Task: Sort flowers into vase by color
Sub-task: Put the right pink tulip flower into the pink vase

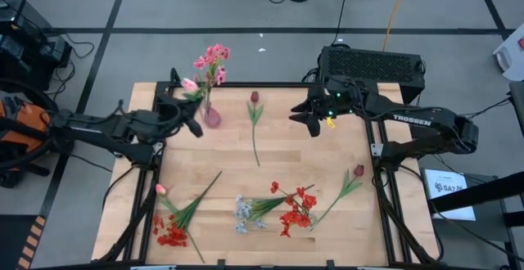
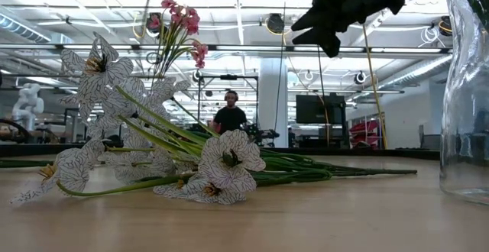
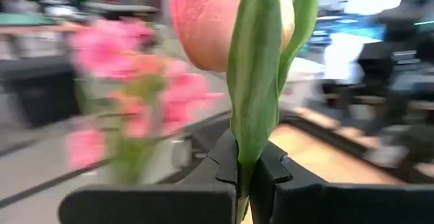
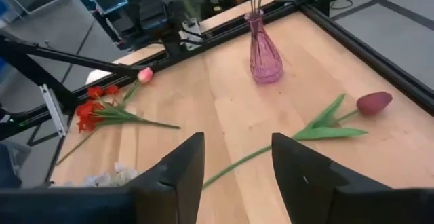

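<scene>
Left jaws: clamped on the green stem of a pink bud (image 3: pixel 224 20), which stands upright between the fingers of the left gripper (image 3: pixel 247 173).
Left gripper's place: at the table's far-left corner, just beside the vase (image 1: pixel 211 116).
Vase: small, pink-purple, already holding a pink spray (image 1: pixel 213 57).
Right jaws: apart and empty; the right gripper (image 1: pixel 315 123) hangs over the far-right part of the table (image 1: pixel 327 164).
Step in hand: I judge the pink bud is being brought to join the pinks.
Next move: it calls for lining the stem's foot over the narrow neck, then lowering.
Still lying loose: a maroon tulip (image 1: pixel 255 97) mid-table, red clusters (image 1: pixel 296 209), a pale bunch (image 1: pixel 242 213), another pink bud (image 1: pixel 161 189).
</scene>
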Action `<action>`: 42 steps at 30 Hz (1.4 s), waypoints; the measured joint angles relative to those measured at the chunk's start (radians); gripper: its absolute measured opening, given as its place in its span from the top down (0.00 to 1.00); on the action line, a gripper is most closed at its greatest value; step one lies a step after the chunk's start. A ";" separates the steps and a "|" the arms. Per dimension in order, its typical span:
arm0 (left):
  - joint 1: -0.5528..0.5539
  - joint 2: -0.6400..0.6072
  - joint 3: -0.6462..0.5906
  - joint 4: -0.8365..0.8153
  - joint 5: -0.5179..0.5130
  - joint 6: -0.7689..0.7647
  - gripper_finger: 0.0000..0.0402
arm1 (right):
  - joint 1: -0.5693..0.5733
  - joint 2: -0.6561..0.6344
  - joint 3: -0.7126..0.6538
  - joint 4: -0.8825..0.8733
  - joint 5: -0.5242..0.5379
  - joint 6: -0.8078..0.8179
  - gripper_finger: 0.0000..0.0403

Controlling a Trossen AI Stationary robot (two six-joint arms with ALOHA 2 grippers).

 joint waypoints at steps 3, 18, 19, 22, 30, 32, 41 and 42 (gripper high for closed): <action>0.015 -0.039 0.000 -0.088 -0.091 0.000 0.98 | 0.000 0.007 0.000 -0.002 0.003 0.030 0.62; 0.343 -0.070 -0.017 -0.037 0.171 0.130 0.98 | 0.001 0.007 0.000 0.056 0.160 0.076 0.67; 0.382 -0.072 -0.031 0.007 0.215 0.149 0.98 | 0.001 0.007 0.000 0.060 0.162 0.081 0.67; 0.493 -0.074 -0.065 0.103 0.343 0.185 0.98 | 0.001 0.007 0.000 0.061 0.182 0.101 0.67; 0.722 -0.121 -0.141 0.116 0.549 0.122 0.98 | 0.001 0.007 0.000 0.060 0.213 0.134 0.67; 0.772 -0.139 -0.163 0.133 0.575 0.083 0.98 | 0.001 0.007 0.000 0.060 0.213 0.135 0.67; 0.878 -0.179 -0.204 0.222 0.772 -0.098 0.98 | 0.001 0.007 0.000 0.060 0.213 0.135 0.67; 0.878 -0.180 -0.204 0.223 0.772 -0.109 0.98 | 0.001 0.007 0.000 0.060 0.213 0.135 0.67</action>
